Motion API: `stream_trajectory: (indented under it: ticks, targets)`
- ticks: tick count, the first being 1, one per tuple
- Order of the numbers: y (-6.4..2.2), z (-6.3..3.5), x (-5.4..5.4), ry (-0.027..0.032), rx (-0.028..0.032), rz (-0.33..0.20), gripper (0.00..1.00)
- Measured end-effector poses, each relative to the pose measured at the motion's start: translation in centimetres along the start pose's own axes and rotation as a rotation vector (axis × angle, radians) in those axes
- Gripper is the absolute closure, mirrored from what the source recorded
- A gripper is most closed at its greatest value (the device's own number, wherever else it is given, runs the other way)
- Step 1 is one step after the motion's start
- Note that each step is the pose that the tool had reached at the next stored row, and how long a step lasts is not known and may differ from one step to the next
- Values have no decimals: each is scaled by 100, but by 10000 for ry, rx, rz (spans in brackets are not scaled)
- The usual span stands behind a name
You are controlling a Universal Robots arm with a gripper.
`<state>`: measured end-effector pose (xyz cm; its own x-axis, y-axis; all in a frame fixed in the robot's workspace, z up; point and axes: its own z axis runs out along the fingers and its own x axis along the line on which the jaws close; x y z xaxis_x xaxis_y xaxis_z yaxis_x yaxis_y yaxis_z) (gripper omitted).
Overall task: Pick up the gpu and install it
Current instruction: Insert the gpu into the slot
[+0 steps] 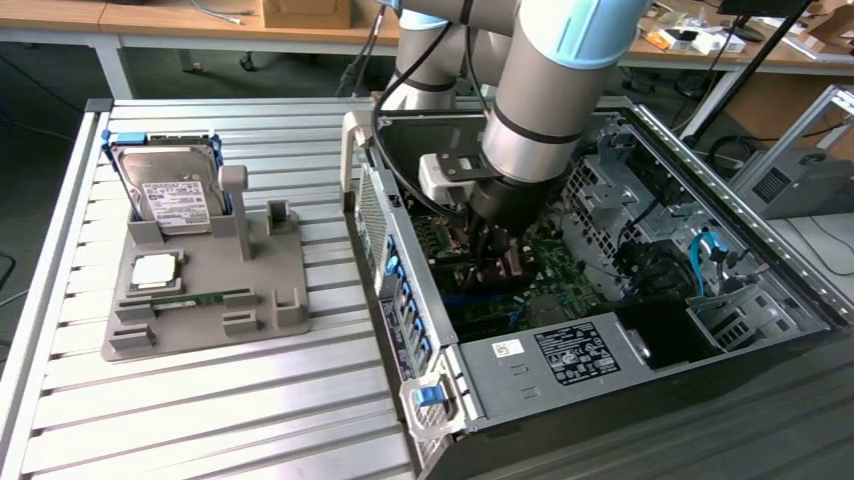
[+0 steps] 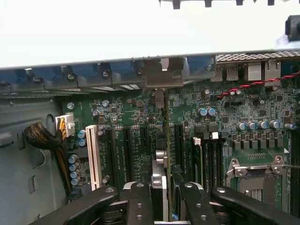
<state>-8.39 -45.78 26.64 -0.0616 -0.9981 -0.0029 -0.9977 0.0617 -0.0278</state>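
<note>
The gpu (image 2: 162, 161) shows edge-on as a thin upright slab, and my gripper (image 2: 164, 206) is shut on it, with black fingers (image 2: 138, 204) on either side. The card runs from the fingers toward the case's rear wall, where its silvery bracket (image 2: 161, 74) meets the row of slot openings. It stands over the green motherboard (image 2: 126, 117) between the long black expansion slots; whether it sits in a slot I cannot tell. In the exterior view the gripper (image 1: 491, 262) is reaching down inside the open computer case (image 1: 561, 350).
On the slatted table at the exterior view's left stands a grey fixture (image 1: 200, 310) holding a silver hard drive (image 1: 171, 190), a processor chip (image 1: 154, 270) and a green memory stick (image 1: 200, 298). Near the card are a white slot (image 2: 92, 154), a cable bundle (image 2: 42, 138) and the processor socket (image 2: 255, 180).
</note>
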Motion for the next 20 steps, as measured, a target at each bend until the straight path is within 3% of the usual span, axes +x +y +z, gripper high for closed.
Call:
stream_trajectory:
  ticks: [20]
  targets:
    - [21,14,-14,-1,1,6,73]
